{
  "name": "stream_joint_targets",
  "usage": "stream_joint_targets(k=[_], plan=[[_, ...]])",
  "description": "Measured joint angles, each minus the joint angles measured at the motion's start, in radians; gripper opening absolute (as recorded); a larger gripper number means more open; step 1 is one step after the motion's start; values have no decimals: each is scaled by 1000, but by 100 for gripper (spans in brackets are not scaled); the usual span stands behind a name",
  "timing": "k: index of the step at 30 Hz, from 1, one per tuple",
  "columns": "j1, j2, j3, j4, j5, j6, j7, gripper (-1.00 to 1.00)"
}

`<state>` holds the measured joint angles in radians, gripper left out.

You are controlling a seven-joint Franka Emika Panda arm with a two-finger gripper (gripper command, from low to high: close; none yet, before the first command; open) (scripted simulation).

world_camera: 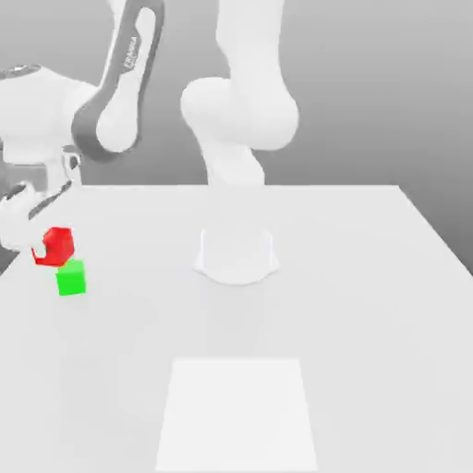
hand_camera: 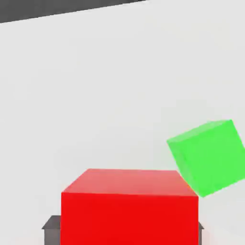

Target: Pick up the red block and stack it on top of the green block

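The red block (world_camera: 55, 246) hangs above the white table at the exterior view's far left, held in my gripper (world_camera: 44, 248), which is shut on it. The green block (world_camera: 71, 277) rests on the table just below and slightly to the right of the red one, apart from it. In the hand view the red block (hand_camera: 129, 206) sits close between dark finger pads (hand_camera: 51, 225), and the green block (hand_camera: 210, 155) lies on the table beyond it, off to one side.
The arm's white base (world_camera: 236, 254) stands at the table's middle. A flat white square patch (world_camera: 237, 411) lies near the front edge. The table's left edge (world_camera: 11, 263) runs close to the blocks.
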<state>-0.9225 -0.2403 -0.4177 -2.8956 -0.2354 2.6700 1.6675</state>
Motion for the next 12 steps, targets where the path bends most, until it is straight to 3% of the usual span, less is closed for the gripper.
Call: stream_joint_targets(k=[5, 9, 10, 12], plan=[[9, 110, -52, -7, 94, 115, -41, -100], [49, 241, -45, -6, 263, 234, -157, -100], [56, 267, -39, -6, 305, 256, -185, 100], [54, 267, -39, -6, 305, 256, -185, 100]])
